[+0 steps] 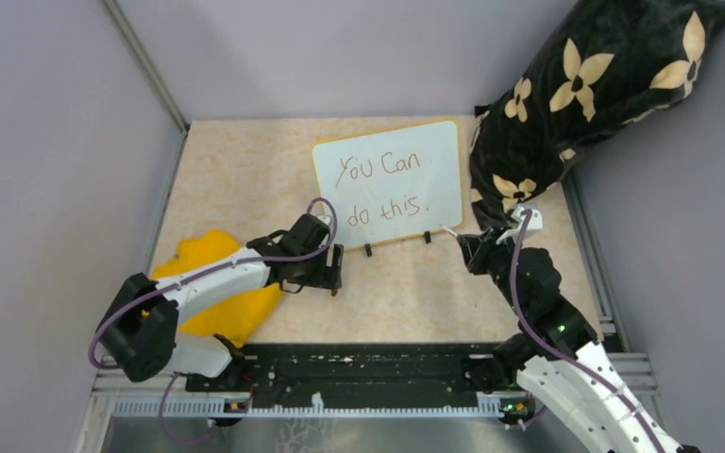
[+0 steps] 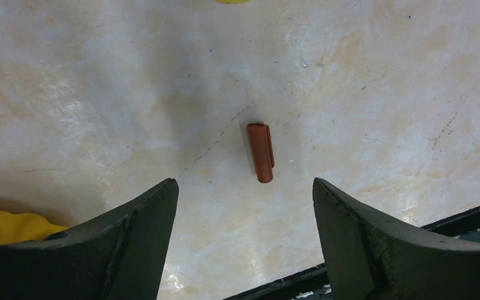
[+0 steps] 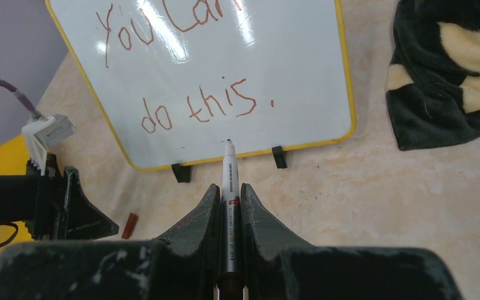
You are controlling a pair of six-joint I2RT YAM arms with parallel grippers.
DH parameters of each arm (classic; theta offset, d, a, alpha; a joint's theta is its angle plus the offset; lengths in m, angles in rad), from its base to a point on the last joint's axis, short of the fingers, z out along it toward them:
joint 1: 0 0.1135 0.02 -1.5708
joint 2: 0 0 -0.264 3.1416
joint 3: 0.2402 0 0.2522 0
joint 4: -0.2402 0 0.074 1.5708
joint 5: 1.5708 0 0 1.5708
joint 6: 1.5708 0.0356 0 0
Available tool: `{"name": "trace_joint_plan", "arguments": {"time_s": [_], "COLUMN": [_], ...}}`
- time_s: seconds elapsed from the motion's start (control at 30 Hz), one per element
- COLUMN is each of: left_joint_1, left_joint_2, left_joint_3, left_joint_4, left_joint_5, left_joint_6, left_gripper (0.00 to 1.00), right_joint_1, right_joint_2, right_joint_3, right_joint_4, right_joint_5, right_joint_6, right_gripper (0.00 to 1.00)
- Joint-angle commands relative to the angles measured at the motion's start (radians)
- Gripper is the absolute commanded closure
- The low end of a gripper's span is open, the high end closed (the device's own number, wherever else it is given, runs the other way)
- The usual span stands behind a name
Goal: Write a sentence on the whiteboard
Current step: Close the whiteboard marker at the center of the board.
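Left fingers (image 2: 131, 244): apart, cap (image 2: 260, 152) at frame centre
Right fingers (image 3: 195, 234): clamped on marker (image 3: 229, 178)
Whiteboard (image 1: 442, 142): upper centre, sentence (image 1: 399, 163) written

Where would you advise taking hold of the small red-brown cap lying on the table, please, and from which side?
Grip the cap across the middle of its barrel, coming straight down from above. It lies flat on the table, leaving only its two long sides free, and the open left gripper hangs above it with a finger off each of those sides.
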Motion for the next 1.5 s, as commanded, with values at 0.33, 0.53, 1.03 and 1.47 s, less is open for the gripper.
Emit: {"name": "trace_joint_plan", "arguments": {"time_s": [0.33, 0.53, 1.03, 1.47], "left_joint_1": [-0.085, -0.086, -0.088, -0.139], "left_joint_2": [0.317, 0.359, 0.38, 0.407], "left_joint_3": [0.258, 0.261, 0.241, 0.245], "left_joint_4": [-0.154, -0.163, -0.159, -0.193], "left_joint_5": [-0.079, -0.072, -0.073, -0.142], "left_joint_6": [-0.05, -0.046, -0.041, -0.059], "left_gripper": [0.29, 0.31, 0.47, 0.5], "right_joint_1": [-0.011, -0.011, -0.011, -0.011], "right_joint_2": [-0.01, 0.011, -0.002, -0.032], "right_joint_3": [0.044, 0.045, 0.031, 0.022], "right_joint_4": [0.021, 0.031, 0.037, 0.024], "right_joint_5": [0.034, 0.026, 0.038, 0.048], "right_joint_6": [0.0, -0.004, 0.0, 0.009], "right_gripper": [1.0, 1.0, 1.0, 1.0]}}
